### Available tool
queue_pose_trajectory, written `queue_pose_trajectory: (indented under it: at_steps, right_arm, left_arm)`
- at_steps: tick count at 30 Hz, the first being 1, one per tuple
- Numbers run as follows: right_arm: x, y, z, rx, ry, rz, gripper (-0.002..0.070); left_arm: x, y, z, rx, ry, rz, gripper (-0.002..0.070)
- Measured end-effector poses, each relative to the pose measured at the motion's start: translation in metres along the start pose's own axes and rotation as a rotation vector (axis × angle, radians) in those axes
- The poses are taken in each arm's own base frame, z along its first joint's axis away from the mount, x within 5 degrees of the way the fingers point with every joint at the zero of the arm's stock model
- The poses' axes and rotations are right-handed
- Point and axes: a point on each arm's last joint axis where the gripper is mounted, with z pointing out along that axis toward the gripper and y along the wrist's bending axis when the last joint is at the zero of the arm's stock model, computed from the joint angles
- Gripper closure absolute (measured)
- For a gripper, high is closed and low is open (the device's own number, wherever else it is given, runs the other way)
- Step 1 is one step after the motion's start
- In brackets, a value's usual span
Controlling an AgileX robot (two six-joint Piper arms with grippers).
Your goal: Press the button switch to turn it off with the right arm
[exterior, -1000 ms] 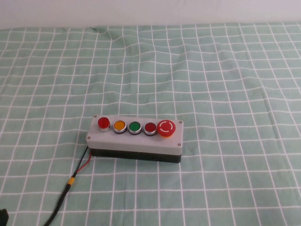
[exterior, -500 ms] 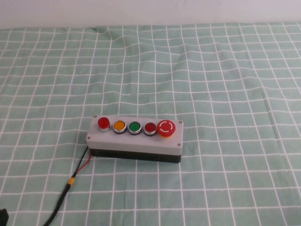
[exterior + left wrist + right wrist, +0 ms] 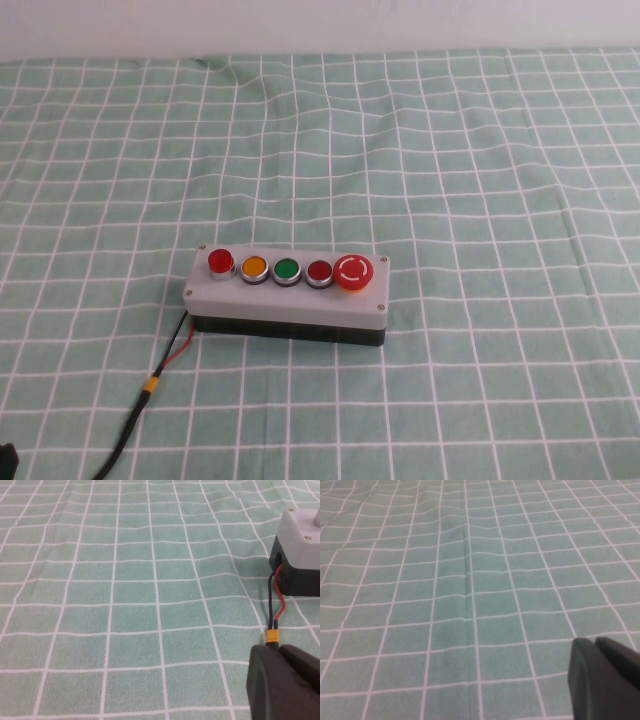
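Note:
The button switch [image 3: 221,262] is the small bright-red raised button with a silver ring, at the left end of the grey five-button box [image 3: 285,298]. The box lies near the middle of the checked cloth. Its corner also shows in the left wrist view [image 3: 300,535]. My right gripper [image 3: 594,642] is shut and empty, low over bare cloth. It is out of the high view, and the box is not in the right wrist view. My left gripper [image 3: 276,649] is shut and empty, just short of the yellow connector [image 3: 272,636] on the box's cable.
On the box, right of the switch, sit an orange button [image 3: 254,267], a green button [image 3: 287,269], a flat darker-red button [image 3: 319,271] and a large red mushroom button [image 3: 354,272]. A red and black cable [image 3: 150,385] runs from the box's left end towards the front-left edge. Green checked cloth [image 3: 450,180] covers the table.

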Motion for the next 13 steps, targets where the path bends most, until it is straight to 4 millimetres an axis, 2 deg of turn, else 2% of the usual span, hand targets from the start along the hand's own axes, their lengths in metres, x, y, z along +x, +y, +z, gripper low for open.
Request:
queue_pose_trajectory:
  at_steps: [13]
  right_arm:
    - [-0.0003, -0.002, -0.0001, 0.036, -0.006, 0.011, 0.0692]
  left_arm:
    - [0.0, 0.0, 0.0, 0.0, 0.0, 0.0, 0.0678]
